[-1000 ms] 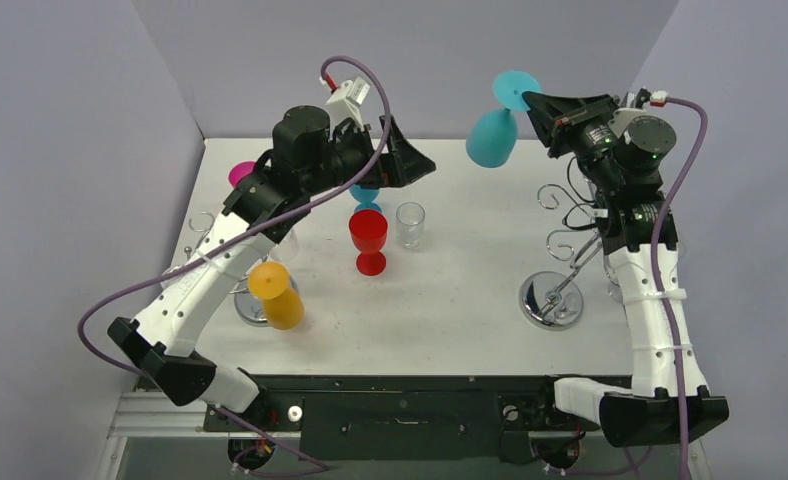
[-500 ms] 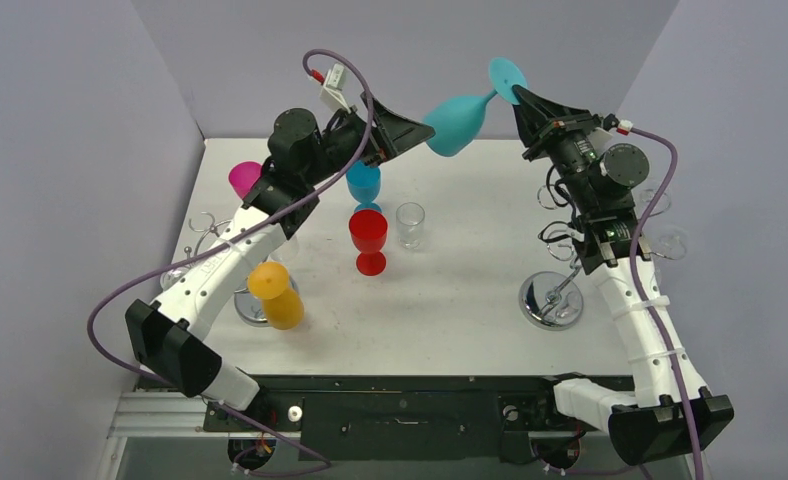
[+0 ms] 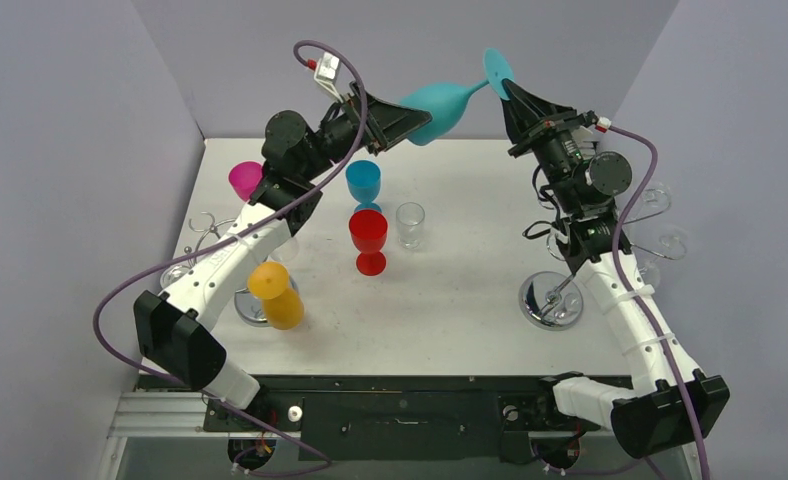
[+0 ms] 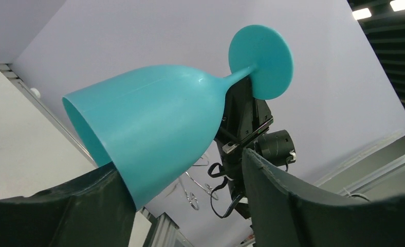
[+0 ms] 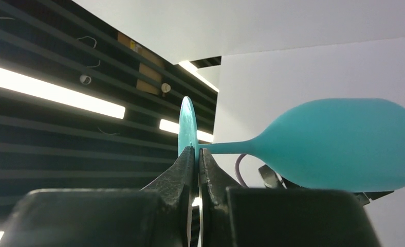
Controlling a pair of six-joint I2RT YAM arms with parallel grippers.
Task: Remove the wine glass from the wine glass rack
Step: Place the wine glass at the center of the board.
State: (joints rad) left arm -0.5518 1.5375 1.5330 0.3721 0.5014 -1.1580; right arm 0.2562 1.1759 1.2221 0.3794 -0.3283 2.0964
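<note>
1. Nearest, right of the red goblet (image 3: 368, 238) and closer to the arm bases, the chrome foot of a wine glass rack (image 3: 551, 300) stands on the desk (image 3: 470, 280). Left of the goblet and also nearer, an orange wine glass (image 3: 275, 295) sits at a second wire rack (image 3: 202, 225).
2. Just beyond the red goblet is a blue goblet (image 3: 364, 182), with a clear tumbler (image 3: 410, 224) just to the right and a pink glass (image 3: 243, 180) further left.
3. Beyond the red goblet and high above the desk, the teal wine glass (image 3: 432, 105) lies on its side in the air, clear of both racks.
4. The right claw (image 5: 197, 154) is pressed together on the edge of the glass's foot disc, pinching it. The left claw (image 3: 395, 115) is spread, with the bowl lying between its fingers.
5. The glass looks like light, stiff, smooth plastic. An edge pinch on the foot probably resists twisting poorly. The bowl's belly looks like the firmer hold, closed gently so the curved wall does not slip out.
</note>
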